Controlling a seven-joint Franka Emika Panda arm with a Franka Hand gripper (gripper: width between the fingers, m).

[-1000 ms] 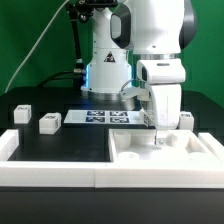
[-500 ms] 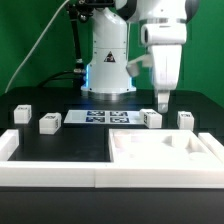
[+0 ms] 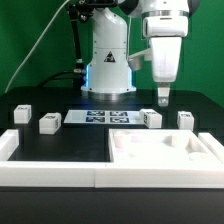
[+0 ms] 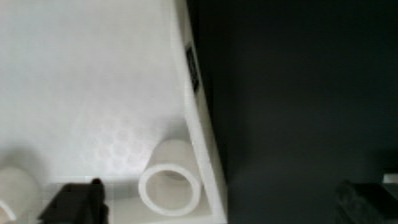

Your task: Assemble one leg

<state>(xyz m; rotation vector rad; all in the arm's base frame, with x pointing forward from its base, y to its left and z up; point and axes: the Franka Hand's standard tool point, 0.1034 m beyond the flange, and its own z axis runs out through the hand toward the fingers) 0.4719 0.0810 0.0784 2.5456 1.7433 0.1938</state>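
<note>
Several small white tagged legs stand on the black table in the exterior view: two at its left (image 3: 22, 113) (image 3: 48, 123), and two behind the large white tray-like part (image 3: 165, 155), one (image 3: 151, 119) just below my gripper and one (image 3: 185, 120) at the right. My gripper (image 3: 163, 97) hangs above the tray-like part's far edge, open and empty. In the wrist view the gripper (image 4: 222, 200) has its dark fingertips (image 4: 75, 200) wide apart over the part's rim (image 4: 196, 100) and a round recess (image 4: 169, 185). A bit of a leg shows at the right edge of the wrist view.
The marker board (image 3: 100, 117) lies flat behind the tray-like part, in front of the robot base (image 3: 108, 70). A white raised border (image 3: 50, 172) runs along the table's front and left sides.
My gripper has risen from down at the tray-like part to well above it, holding nothing. The legs and the tray-like part have not moved.
</note>
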